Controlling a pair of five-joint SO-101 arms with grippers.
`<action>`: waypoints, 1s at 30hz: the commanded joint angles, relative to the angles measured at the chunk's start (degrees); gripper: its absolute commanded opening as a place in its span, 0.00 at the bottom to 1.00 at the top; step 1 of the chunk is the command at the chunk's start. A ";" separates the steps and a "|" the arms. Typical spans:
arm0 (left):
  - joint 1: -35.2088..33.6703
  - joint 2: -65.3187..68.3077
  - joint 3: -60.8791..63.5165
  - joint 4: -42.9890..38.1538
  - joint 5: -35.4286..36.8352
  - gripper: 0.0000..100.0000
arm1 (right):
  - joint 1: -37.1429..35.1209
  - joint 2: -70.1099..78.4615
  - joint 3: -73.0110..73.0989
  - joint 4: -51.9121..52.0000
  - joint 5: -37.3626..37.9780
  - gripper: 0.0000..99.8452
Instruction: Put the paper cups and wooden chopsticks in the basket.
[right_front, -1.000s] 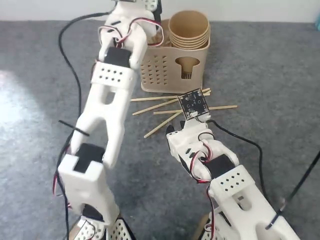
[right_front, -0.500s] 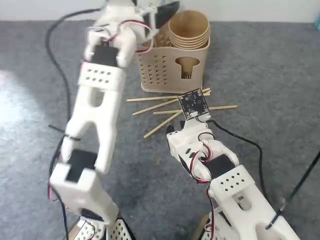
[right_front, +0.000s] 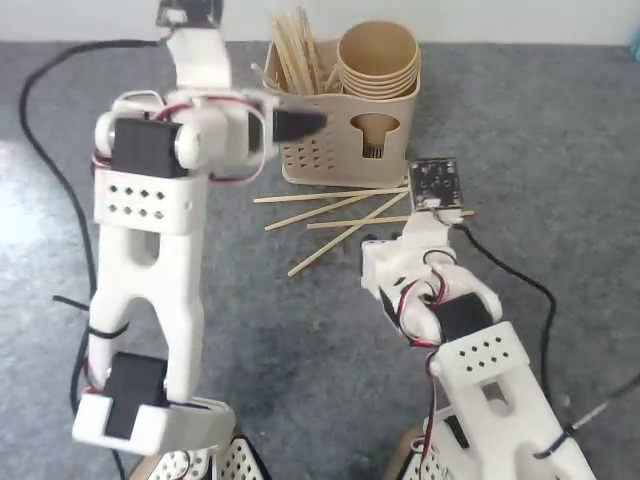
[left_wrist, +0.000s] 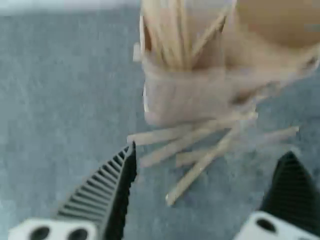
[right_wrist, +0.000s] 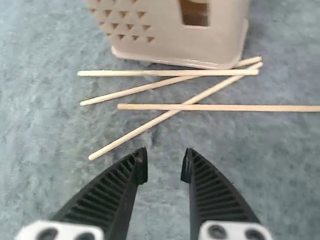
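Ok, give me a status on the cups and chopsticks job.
Done: the paper cups sit stacked in the basket, with a bundle of chopsticks upright beside them. In hand: nothing; the left gripper and right gripper are open and empty. Left: four loose chopsticks on the carpet in front.

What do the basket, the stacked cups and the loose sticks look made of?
Basket: likely moulded plastic, matte beige, with punched holes. Cups: probably paper, plain brown, thin rolled rims. Chopsticks: seemingly pale unfinished wood, straight and slim.
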 joint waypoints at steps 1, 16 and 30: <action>-0.97 -3.69 4.97 6.68 -0.35 0.40 | 2.24 -0.66 -5.01 1.98 -1.14 0.13; -2.55 -37.63 63.87 -24.97 -4.84 0.40 | 4.97 33.63 -33.49 24.40 26.90 0.13; -11.16 -46.86 93.41 -59.69 0.53 0.40 | 9.10 57.27 -49.58 24.40 69.80 0.31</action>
